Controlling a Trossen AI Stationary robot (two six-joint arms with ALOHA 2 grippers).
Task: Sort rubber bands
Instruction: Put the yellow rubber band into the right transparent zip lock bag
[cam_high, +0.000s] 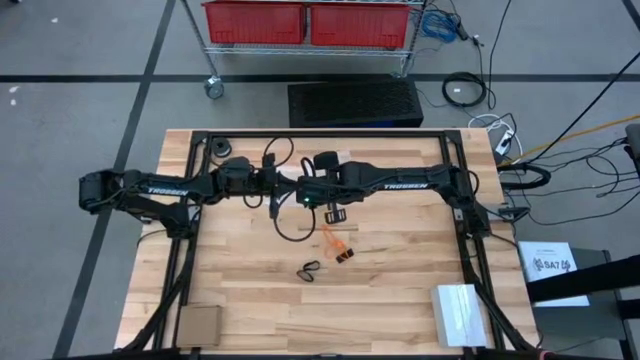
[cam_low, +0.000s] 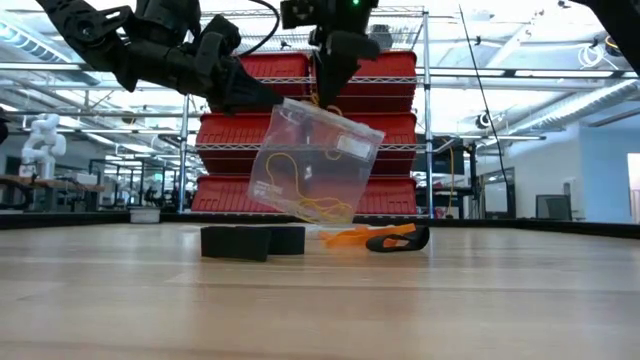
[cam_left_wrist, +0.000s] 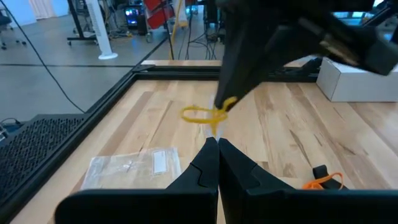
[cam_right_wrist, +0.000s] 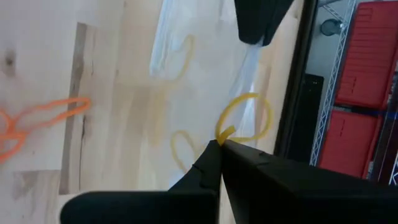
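left tool (cam_low: 262, 100) is pinching shut on clear plastic bag (cam_low: 312, 160) above wooden desk (cam_high: 400, 290) | right tool (cam_right_wrist: 217, 146) is gripping yellow rubber band (cam_right_wrist: 245, 118); orange rubber bands (cam_high: 335, 243) are lying below

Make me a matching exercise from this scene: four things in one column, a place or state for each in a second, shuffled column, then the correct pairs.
Things
1. clear bag
2. orange bands
3. black bands
4. yellow band

Places or states
A. lying on the table, loose, nearest the front edge
B. pinched at the tip of the right gripper
C. held up in the air between both grippers, yellow bands inside
D. lying on the table just below the right gripper

Pairs: 1-C, 2-D, 3-A, 4-B

The left gripper holds the bag's edge with shut fingers.
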